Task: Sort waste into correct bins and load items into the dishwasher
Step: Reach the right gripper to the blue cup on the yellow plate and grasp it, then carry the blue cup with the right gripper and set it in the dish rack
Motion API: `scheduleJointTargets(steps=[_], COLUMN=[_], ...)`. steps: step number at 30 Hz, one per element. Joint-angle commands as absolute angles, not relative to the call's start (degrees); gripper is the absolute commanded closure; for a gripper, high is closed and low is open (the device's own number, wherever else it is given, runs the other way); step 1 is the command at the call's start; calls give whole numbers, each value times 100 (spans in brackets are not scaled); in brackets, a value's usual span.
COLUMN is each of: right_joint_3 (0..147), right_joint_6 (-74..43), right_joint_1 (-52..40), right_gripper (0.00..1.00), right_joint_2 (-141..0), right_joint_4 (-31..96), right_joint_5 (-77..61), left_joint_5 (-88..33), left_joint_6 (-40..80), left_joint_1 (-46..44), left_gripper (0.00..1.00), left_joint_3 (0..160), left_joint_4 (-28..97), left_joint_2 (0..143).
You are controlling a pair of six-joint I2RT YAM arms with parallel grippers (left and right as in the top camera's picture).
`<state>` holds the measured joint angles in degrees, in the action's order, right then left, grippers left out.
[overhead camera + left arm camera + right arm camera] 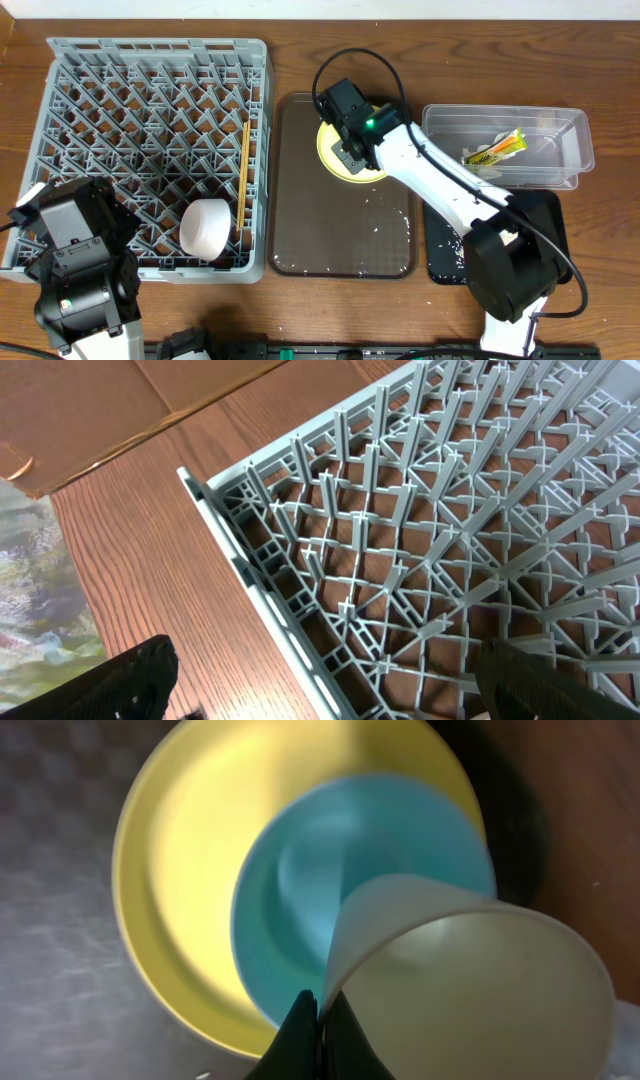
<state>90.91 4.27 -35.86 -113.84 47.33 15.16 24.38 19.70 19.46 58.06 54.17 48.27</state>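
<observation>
The dish rack fills the table's left side, with a bowl in its near right corner and chopsticks along its right edge. Just right of it lies the serving tray. A plate sits at the tray's far end, holding a second bowl with a cup overlapping it, and the tray's nearer part is bare. At far right stands a plastic tub with a wrapper inside, and a shallow tray lies just in front of it.
</observation>
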Motion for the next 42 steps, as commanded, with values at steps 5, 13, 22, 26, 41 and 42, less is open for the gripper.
scheduleJointTargets(steps=[5, 13, 22, 26, 41, 42], right_joint_3=[10219, 10154, 10151, 10151, 10151, 10151], right_joint_6=[143, -1070, -1861, -2187, -2158, -2106], right_joint_1=[-3828, -3900, -4582, -4812, -4928, -4910], right_gripper=[99, 99, 99, 99, 99, 99], right_joint_2=[-10213, -10204, -11625, -12204, -13082, -13100], right_joint_4=[4904, 3485, 854, -12, -180, -80], right_joint_5=[119, -3870, -5433, -5594, -5376, -5334], left_joint_5=[2515, 2512, 2512, 2515, 2515, 2515], left_joint_6=[2027, 2027, 2027, 2027, 2027, 2027], left_joint_1=[1970, 1970, 1970, 1970, 1970, 1970], left_gripper=[4, 4, 4, 4, 4, 4], left_joint_3=[5905, 5905, 5905, 5905, 5905, 5905], left_joint_4=[5439, 5439, 5439, 5439, 5439, 5439], left_joint_2=[4823, 4823, 4823, 4823, 4823, 4823])
